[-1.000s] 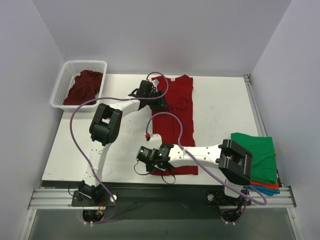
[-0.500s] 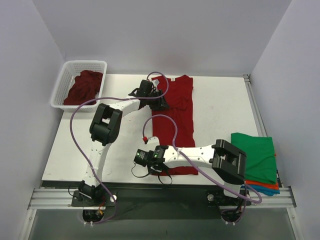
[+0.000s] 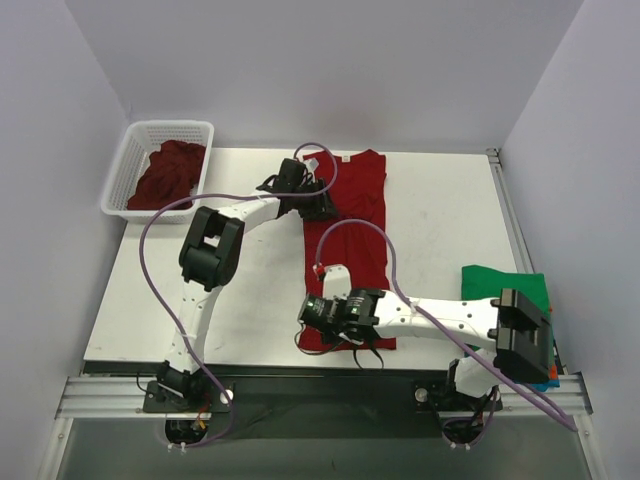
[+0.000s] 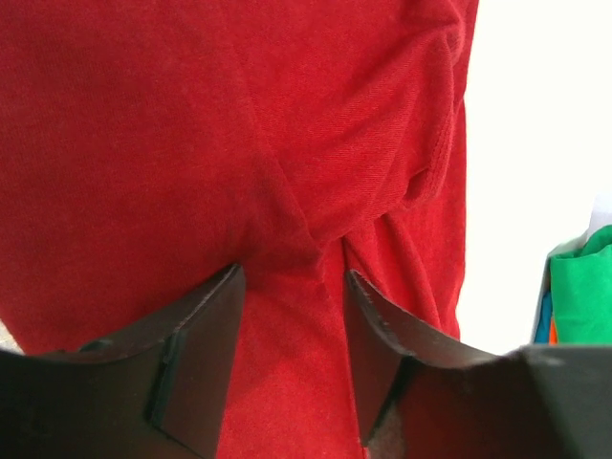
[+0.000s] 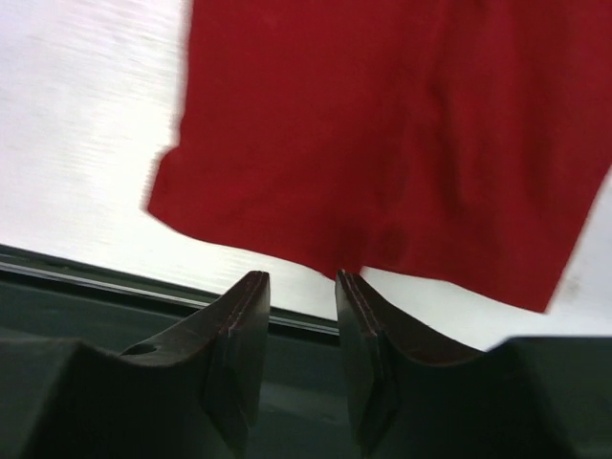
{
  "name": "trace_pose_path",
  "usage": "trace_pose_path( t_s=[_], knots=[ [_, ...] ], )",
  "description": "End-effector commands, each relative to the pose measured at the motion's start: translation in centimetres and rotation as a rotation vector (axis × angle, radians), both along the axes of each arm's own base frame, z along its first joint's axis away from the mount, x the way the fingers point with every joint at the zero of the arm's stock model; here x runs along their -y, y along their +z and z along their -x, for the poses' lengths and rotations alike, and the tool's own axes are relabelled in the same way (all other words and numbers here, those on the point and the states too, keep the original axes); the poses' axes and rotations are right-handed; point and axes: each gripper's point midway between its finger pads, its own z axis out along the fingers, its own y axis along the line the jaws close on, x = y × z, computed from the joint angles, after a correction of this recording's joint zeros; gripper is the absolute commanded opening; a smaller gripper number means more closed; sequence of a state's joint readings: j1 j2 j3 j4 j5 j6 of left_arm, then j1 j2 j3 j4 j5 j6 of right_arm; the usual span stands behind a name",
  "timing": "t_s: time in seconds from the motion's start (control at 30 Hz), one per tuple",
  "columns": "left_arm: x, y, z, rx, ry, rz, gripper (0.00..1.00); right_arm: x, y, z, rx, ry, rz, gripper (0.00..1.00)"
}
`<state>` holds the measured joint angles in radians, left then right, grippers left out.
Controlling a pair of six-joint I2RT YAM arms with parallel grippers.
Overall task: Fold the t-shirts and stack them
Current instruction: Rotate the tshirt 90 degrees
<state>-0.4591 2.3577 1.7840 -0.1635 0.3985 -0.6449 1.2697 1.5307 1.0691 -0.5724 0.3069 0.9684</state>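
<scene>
1 red t-shirt point(image 3: 365, 200) flat on surface point(image 3: 440, 220), dark-red heap point(image 3: 165, 175) in basket point(image 3: 125, 165), 3-shirt stack point(image 3: 500, 285) far right. Left hand point(image 4: 292, 287) open, right hand point(image 5: 301, 282) barely open.

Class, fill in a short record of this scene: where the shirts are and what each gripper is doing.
spread shirt: red t-shirt laid lengthwise on the table
left gripper: open, jaws either side of a crease near the collar end
right gripper: open at the near hem, nothing between its jaws
stack: green t-shirt on top, table's right edge
basket: white basket, far left corner, holds dark red cloth
</scene>
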Motion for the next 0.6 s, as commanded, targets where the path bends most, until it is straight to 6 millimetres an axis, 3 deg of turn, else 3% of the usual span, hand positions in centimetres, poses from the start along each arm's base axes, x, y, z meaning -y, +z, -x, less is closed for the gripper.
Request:
trace_pose_path(
  t_s=[0.0, 0.2, 0.43, 0.47, 0.53, 0.57],
  knots=[
    [0.0, 1.4, -1.3, 0.042, -0.011, 0.01, 0.58, 3.9, -0.5, 0.1, 0.02, -0.074, 0.043, 0.36],
    [0.6, 2.6, -1.6, 0.068, -0.038, 0.036, 0.7, 4.7, -2.1, 0.6, -0.016, -0.104, 0.014, 0.45],
    [1.5, 9.9, -2.2, 0.209, -0.102, 0.131, 0.8, 4.1, -3.3, 0.2, -0.067, -0.115, -0.062, 0.43],
    [1.4, 10.4, -2.1, 0.212, -0.105, 0.141, 0.8, 4.6, -3.5, 0.1, -0.06, -0.126, -0.058, 0.43],
    [1.3, 13.3, -1.8, 0.257, -0.108, 0.184, 0.8, 5.5, -2.5, -0.1, -0.045, -0.154, -0.105, 0.44],
    [1.0, 13.1, -1.1, 0.244, -0.11, 0.192, 0.8, 6.3, -2.3, -0.7, -0.039, -0.19, -0.124, 0.47]
  ],
)
